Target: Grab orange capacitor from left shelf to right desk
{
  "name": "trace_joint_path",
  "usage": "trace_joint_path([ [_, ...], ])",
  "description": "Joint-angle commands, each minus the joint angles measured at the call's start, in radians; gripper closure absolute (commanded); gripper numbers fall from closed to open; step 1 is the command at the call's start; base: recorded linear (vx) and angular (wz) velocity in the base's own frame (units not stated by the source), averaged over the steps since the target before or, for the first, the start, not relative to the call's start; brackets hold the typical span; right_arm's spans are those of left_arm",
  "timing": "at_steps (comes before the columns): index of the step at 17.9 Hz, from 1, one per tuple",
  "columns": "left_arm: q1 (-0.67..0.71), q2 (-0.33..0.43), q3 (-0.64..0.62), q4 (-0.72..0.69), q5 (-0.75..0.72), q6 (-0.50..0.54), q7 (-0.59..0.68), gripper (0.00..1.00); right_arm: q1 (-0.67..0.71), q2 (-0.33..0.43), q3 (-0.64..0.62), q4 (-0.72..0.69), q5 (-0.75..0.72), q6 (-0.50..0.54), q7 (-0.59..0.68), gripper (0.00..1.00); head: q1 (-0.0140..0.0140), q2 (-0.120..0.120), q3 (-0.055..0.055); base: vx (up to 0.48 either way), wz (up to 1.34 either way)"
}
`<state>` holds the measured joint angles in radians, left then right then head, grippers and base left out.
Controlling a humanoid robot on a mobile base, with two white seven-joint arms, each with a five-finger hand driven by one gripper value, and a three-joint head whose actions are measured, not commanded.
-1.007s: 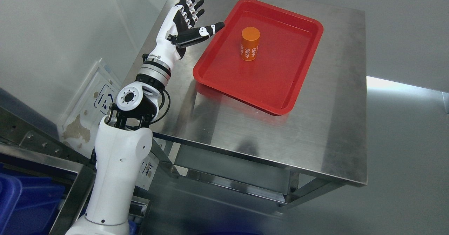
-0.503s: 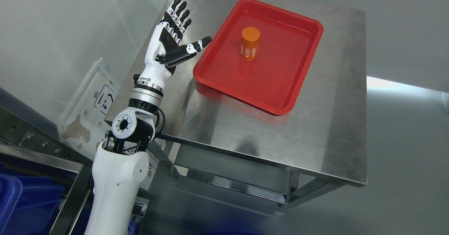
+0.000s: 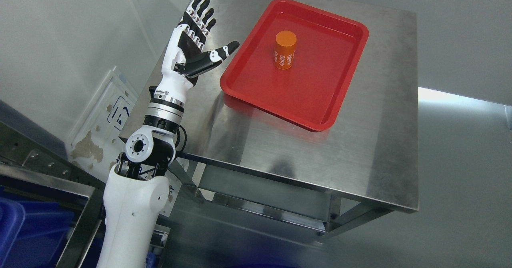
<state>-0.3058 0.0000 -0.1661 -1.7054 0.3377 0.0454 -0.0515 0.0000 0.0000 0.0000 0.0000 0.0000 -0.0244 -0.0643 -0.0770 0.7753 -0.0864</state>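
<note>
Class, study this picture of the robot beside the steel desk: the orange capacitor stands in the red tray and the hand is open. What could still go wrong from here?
1. The orange capacitor stands upright on its end in the red tray; a knock could tip it and let it roll.
2. The left hand, open, hangs near the tray's left rim; a careless swing might clip the rim and shift the tray.
3. The tray lies askew on the steel desk.

Left hand (image 3: 191, 46): glossy white plastic shell, matt black palm and finger segments, polished metal ring at the wrist. Under and right of it, steel desk (image 3: 376, 140), brushed, dull sheen with faint scuffs. Just right of the thumb, red tray (image 3: 320, 122), smooth glossy plastic; in it the orange capacitor (image 3: 285, 50), smooth satin sleeve, white print.
</note>
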Motion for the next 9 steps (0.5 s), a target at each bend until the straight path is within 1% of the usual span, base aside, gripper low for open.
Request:
trace_joint_path([
  [1,0.002,0.017,-0.004,-0.016,0.000,0.001,-0.002,0.00,0.021,-0.017,-0.011,-0.017,0.008,0.001,0.000,0.00,0.0000,0.000,0.000,0.000,0.00],
  [9,0.004,0.017,-0.003,-0.016,0.000,-0.006,-0.002,0.00,0.023,-0.017,-0.011,-0.017,0.006,0.001,0.000,0.00,0.0000,0.000,0.000,0.000,0.00],
])
